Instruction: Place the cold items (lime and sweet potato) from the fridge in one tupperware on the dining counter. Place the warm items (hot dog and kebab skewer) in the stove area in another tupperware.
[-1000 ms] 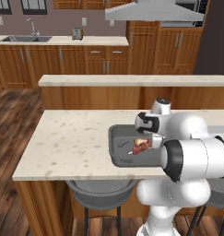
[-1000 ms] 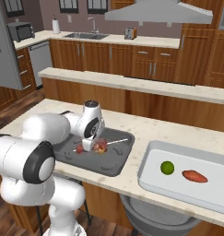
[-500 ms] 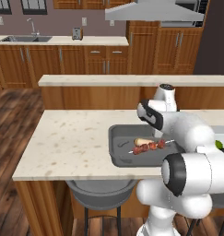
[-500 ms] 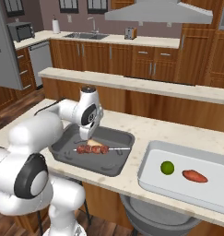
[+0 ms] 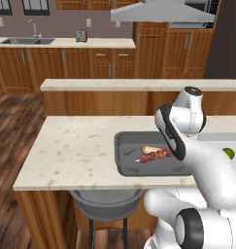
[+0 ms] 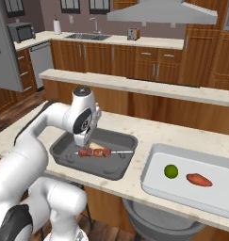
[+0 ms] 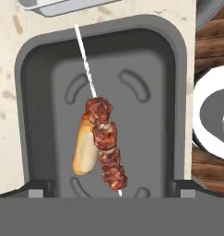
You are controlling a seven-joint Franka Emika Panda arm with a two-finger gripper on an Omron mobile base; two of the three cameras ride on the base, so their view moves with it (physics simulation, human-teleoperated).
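Hovering spread and empty, the hand (image 6: 84, 140) hangs just above the dark tub (image 7: 187, 115), where the kebab (image 7: 106, 145) lies straight below it touching the hot dog (image 7: 84, 150), while beyond on the desk (image 6: 149, 134) a white tub (image 6: 153, 162) holds lime (image 6: 170, 171) and potato (image 6: 199, 180).

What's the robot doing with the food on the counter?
It is sorting food into two containers. The kebab skewer and the hot dog lie side by side in the dark grey tub. The lime and the sweet potato sit in the white tub beside it. The gripper hangs open above the grey tub, holding nothing, so all four foods look put away.
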